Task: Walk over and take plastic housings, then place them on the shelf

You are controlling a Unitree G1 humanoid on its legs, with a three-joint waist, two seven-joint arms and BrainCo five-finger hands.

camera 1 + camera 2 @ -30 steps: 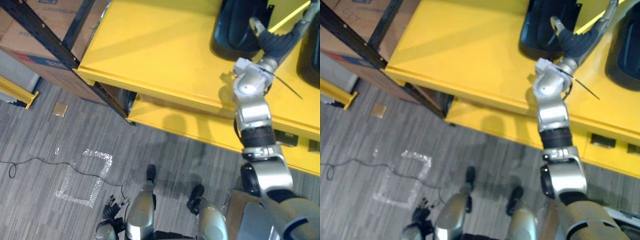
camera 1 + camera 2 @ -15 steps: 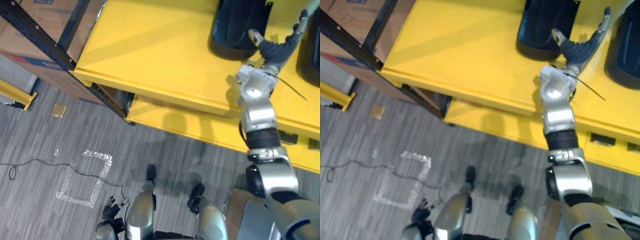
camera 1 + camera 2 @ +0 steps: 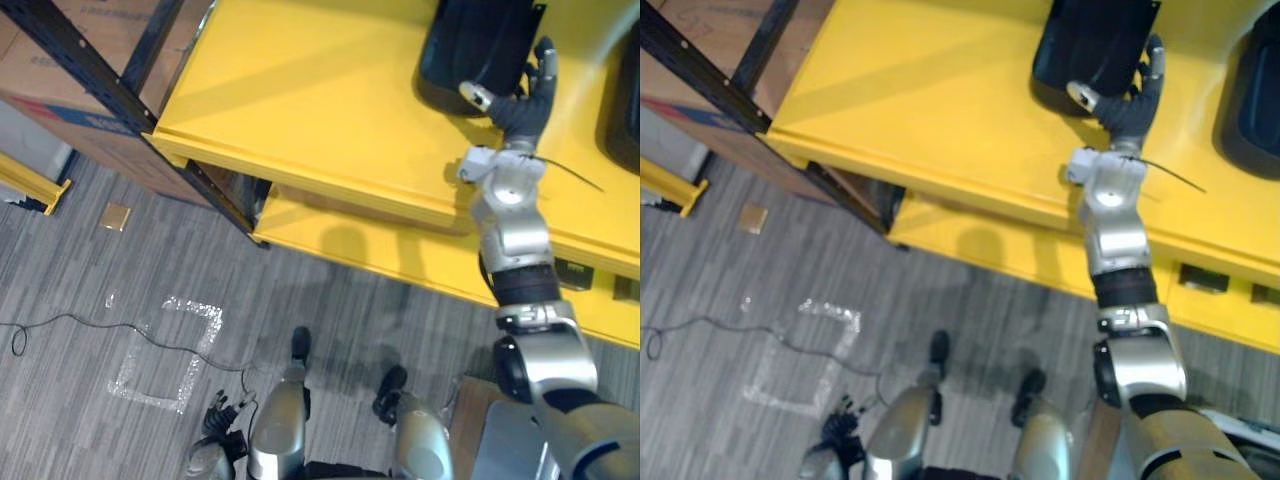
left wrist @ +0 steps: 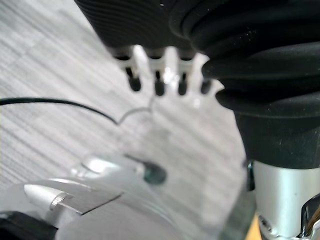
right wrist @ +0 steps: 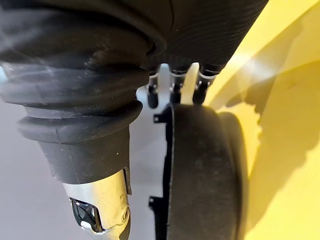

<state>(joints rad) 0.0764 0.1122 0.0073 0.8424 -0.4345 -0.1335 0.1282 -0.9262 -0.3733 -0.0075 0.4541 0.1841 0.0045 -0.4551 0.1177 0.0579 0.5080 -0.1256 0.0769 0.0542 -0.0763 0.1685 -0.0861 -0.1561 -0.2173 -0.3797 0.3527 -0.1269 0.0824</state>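
We see right hand [image 3: 520, 103] spread, thumb apart, fingertips against the black plastic housing [image 3: 478, 45] on the yellow shelf [image 3: 300, 100]. The housing lies just ahead of the hand, its long axis running away. Left hand [image 4: 159, 82] hangs relaxed, well apart.

No words or numbers can be read: the marks on the brown cardboard box [image 3: 45, 95] are too blurry, and the small dark tags [image 3: 572, 274] under the yellow shelf [image 3: 300, 100] are too tiny.

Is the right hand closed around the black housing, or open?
Open: the right hand lays straight fingers along the black housing's edge, thumb spread apart, nothing curled round it.
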